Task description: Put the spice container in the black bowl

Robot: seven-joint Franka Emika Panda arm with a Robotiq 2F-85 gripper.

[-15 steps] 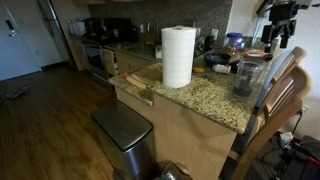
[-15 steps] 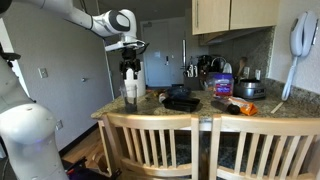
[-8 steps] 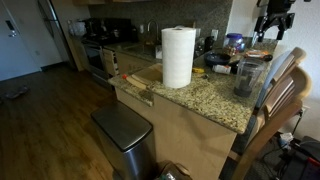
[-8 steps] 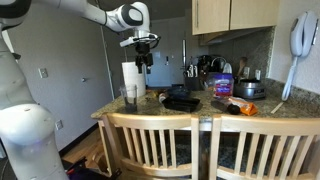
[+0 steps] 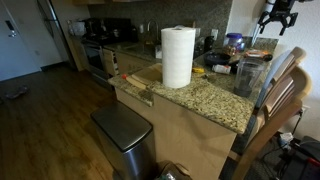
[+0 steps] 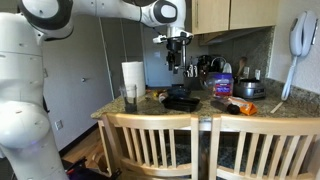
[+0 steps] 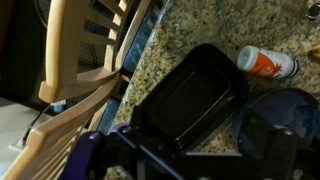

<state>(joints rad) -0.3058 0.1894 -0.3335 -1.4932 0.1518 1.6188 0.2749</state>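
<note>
White arm stretched high, hand pointing down above black bowl

No text, brand or number legible in any view. Orange-labelled bottle, upper right of wrist view: label blurred. Purple-labelled container, centre right of an exterior view: print too small to read.

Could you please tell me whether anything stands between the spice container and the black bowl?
Nothing visible does. In the wrist view the orange-labelled, white-capped spice container lies on its side beside the low black bowl, only bare granite between.
</note>
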